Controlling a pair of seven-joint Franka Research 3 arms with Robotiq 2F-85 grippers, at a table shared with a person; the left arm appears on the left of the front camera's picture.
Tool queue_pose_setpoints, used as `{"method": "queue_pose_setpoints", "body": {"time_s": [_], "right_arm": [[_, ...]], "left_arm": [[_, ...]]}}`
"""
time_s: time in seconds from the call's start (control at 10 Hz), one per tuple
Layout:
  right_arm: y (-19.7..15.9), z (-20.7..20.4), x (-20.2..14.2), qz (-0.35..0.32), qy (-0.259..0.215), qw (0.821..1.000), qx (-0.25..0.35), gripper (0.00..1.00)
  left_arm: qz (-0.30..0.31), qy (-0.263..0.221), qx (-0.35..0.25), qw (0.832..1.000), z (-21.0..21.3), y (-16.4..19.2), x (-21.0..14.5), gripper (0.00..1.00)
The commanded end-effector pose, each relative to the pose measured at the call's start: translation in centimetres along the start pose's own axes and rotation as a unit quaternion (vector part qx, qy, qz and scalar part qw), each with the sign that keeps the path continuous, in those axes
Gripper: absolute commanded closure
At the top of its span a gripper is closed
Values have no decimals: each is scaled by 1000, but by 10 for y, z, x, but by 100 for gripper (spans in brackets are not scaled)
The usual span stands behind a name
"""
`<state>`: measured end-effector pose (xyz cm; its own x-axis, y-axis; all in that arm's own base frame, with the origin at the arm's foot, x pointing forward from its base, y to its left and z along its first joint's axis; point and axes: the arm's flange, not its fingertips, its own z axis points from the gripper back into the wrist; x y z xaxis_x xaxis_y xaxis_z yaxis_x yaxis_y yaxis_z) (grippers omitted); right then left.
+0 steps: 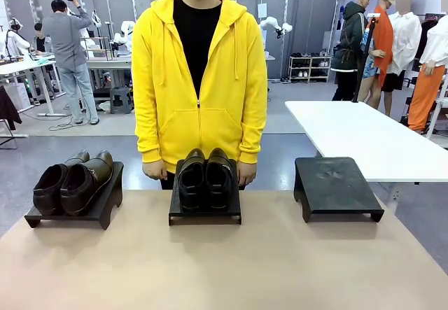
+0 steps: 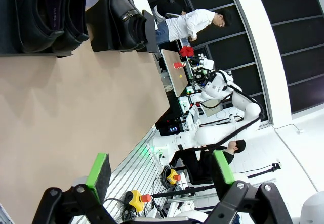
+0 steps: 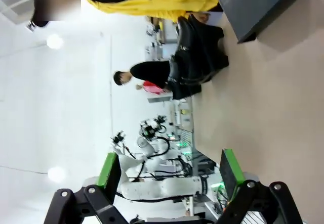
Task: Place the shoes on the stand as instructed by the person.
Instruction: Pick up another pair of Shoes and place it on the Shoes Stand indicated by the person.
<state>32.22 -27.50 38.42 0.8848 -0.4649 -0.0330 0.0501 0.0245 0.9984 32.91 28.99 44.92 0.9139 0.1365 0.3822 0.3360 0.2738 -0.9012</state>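
Observation:
The glossy black pair sits on the middle stand, right in front of the person in the yellow hoodie, whose hands hang behind it. On the left stand rests the duller brownish-black pair. The right stand is bare. In the left wrist view my left gripper is open above the table, far from the glossy pair and the duller pair. My right gripper is open too, well away from the shoes and the bare stand.
The three stands line the far edge of the tan table; its near half is bare. A white table stands behind on the right. Other people stand farther back in the room.

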Motion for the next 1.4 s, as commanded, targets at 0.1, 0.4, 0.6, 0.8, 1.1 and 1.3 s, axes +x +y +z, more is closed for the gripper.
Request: {"method": "queue_pose_setpoints", "body": {"time_s": [0.1, 0.4, 0.6, 0.8, 1.1, 1.3], "right_arm": [[0, 0, 0, 0, 0, 1000, 0, 0], [0, 0, 0, 0, 0, 1000, 0, 0], [0, 0, 0, 0, 0, 1000, 0, 0], [0, 0, 0, 0, 0, 1000, 0, 0], [0, 0, 0, 0, 0, 1000, 0, 0], [0, 0, 0, 0, 0, 1000, 0, 0]], "left_arm": [[-4, 3, 4, 1000, -2, -3, -4, 0], [-4, 3, 4, 1000, -2, -3, -4, 0], [-4, 3, 4, 1000, -2, -3, -4, 0], [-4, 3, 4, 1000, -2, -3, -4, 0], [-4, 3, 4, 1000, -2, -3, -4, 0], [-4, 3, 4, 1000, -2, -3, -4, 0]]}}
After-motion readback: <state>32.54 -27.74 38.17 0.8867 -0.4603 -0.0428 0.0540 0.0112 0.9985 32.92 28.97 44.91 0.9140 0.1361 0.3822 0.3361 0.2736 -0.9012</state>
